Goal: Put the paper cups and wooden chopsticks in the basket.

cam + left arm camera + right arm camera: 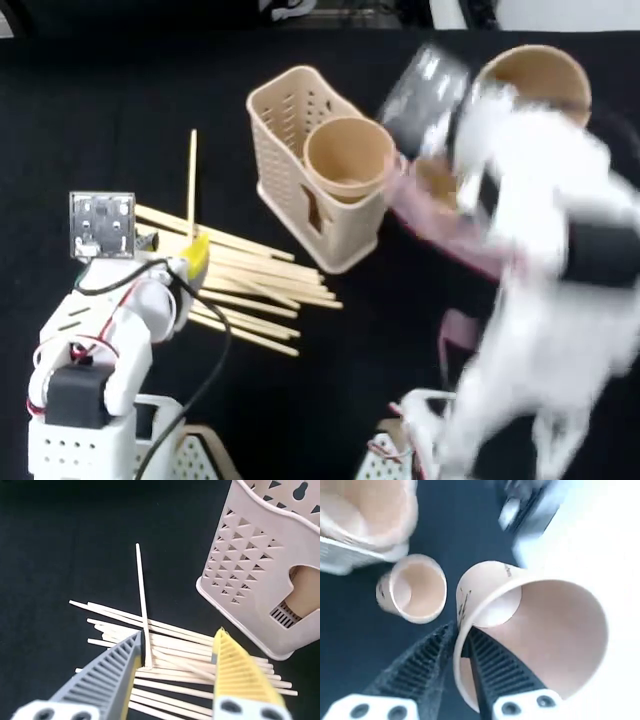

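Note:
A beige perforated basket [290, 150] stands mid-table with one paper cup [348, 155] inside it. My right gripper [462, 630] is shut on the rim of a second paper cup [540, 630], held in the air to the right of the basket [350, 555]. A third cup [415, 592] rests on the black table below it. Wooden chopsticks [250, 290] lie in a loose pile left of the basket. My left gripper [179, 635] hovers open over the pile [200, 680], and one chopstick [142, 590] points away from its grey finger [120, 670].
The table is covered in black cloth. My right arm [540, 250] spans the right side, beside the basket. A small square metal part [102, 224] sits by the left arm. There is bare cloth at the far left and behind the pile.

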`<state>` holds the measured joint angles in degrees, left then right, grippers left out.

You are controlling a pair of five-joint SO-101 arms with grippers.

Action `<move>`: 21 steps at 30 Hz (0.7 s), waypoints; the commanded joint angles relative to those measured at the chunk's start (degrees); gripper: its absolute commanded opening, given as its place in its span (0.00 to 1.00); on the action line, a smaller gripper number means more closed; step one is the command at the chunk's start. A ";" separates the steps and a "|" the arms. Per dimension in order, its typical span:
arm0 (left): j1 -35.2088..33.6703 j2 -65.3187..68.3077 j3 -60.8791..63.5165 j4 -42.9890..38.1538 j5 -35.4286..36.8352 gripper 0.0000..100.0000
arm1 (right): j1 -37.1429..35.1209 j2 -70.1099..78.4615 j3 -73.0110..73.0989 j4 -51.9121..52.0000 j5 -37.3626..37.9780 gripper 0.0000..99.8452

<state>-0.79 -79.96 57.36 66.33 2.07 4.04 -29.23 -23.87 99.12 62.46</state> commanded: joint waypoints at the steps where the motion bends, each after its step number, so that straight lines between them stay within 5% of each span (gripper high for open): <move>1: 0.75 0.00 -0.13 -1.14 -0.09 0.23 | -5.80 -9.54 4.62 2.02 -0.97 0.01; 9: 0.22 0.00 -0.04 -1.76 0.00 0.23 | -18.20 -7.08 4.79 1.67 -6.15 0.01; 21: 0.22 0.00 -0.04 -1.67 -0.35 0.23 | -23.82 11.91 -3.21 1.76 -14.77 0.01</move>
<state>-0.62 -79.78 57.54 65.80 2.07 -18.90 -20.70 -23.43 99.12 49.36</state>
